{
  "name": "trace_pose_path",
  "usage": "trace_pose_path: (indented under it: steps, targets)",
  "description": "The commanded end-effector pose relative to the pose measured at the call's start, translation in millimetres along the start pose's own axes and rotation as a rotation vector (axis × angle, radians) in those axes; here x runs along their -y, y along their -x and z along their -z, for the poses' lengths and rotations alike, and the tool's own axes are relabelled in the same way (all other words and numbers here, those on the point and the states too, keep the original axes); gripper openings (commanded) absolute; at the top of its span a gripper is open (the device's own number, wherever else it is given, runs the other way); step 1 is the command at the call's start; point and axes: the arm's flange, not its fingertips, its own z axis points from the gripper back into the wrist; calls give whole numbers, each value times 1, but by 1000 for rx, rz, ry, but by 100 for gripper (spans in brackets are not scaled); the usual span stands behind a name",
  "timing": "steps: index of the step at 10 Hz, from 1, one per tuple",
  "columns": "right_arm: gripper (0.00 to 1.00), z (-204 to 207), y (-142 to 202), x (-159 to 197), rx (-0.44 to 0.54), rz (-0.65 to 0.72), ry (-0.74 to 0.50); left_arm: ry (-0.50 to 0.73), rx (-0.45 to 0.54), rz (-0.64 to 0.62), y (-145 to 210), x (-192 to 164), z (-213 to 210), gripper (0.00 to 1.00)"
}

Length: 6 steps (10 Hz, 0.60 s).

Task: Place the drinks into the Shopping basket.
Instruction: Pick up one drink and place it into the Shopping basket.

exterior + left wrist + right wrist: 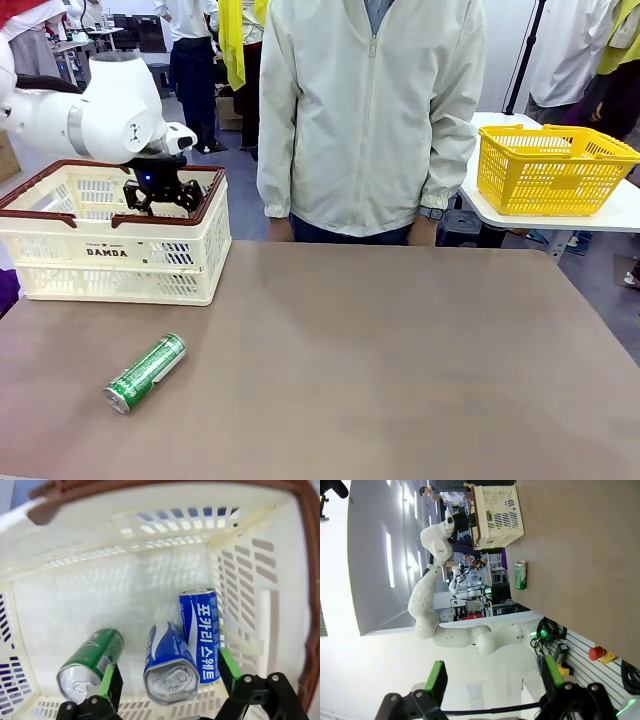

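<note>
Cream basket [110, 250], table's far-left corner: three cans inside; left gripper [167, 690] wide, empty, above blue can [167, 662], release step. Right gripper [492, 680] wide, empty. Next: green can [146, 373], near-left edge, lying sideways, needs grasping.

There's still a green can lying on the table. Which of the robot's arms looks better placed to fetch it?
Probably the left. Its open left hand hangs over the Shopping basket, and the green can lies on that same side. The right hand is raised, away from the table.

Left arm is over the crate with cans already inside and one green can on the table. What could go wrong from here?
The open left gripper hangs low inside the Shopping basket; lifting out, a finger could catch the brown rim. The green can on the table lies on its side and may roll when grasped.
</note>
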Motion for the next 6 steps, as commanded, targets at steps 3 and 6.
trace_pose_path:
  steps: [3, 6]
  targets:
    - [100, -1, 1, -6, -5, 15, 0, 209, 9, 16, -2, -37, -123, 100]
    - [100, -1, 1, -6, -5, 15, 0, 508, -168, -29, 30, -104, -196, 100]
